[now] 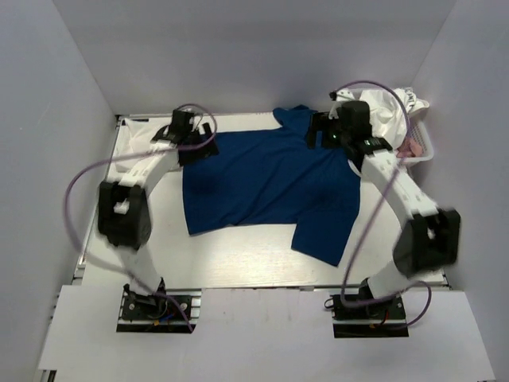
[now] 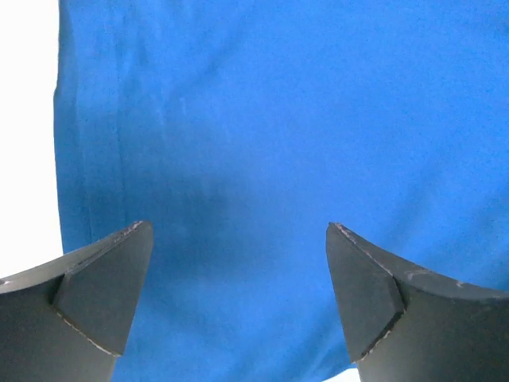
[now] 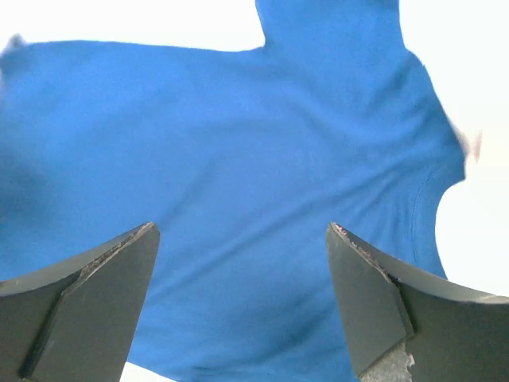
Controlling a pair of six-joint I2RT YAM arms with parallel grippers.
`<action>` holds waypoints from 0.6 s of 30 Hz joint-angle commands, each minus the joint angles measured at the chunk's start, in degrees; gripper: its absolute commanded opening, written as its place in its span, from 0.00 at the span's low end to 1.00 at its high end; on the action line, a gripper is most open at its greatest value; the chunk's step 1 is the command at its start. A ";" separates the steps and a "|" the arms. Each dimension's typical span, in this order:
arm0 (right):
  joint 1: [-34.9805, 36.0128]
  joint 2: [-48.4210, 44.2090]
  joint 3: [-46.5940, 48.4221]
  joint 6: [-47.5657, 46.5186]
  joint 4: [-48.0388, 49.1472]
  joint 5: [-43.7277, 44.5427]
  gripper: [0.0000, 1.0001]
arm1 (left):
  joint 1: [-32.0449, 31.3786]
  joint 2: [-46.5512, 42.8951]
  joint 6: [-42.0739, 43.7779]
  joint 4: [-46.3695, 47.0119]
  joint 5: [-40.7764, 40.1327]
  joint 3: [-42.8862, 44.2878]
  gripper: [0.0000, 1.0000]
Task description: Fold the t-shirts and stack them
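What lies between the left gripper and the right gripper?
Only the blue t-shirt, spread flat, as the top view shows. The left gripper is open over its hem end, the right gripper open near its collar.

White bench (image 1: 238, 259) is seen enclosed on the left, far and right sides by pale grey panels (image 1: 238, 48). A white plastic mesh basket (image 1: 423, 151) is noted at the bench's far right corner, beside the right panel.
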 commanded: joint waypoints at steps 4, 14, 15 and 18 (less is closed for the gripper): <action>-1.47 -29.09 -25.96 7.63 24.50 -1.49 0.90 | -0.23 -34.31 -8.45 3.53 -0.03 -30.15 1.00; -1.12 -38.02 -36.44 21.15 -0.15 1.37 0.90 | 0.91 -50.51 -16.63 -2.47 -7.41 -52.44 1.00; -1.20 -39.60 -39.85 21.51 -0.94 1.39 0.90 | 0.91 -50.51 -16.63 -1.24 -7.41 -54.45 1.00; -1.20 -42.76 -43.30 21.69 -4.63 4.45 0.90 | 0.91 -48.42 -16.63 3.67 -5.39 -56.84 0.97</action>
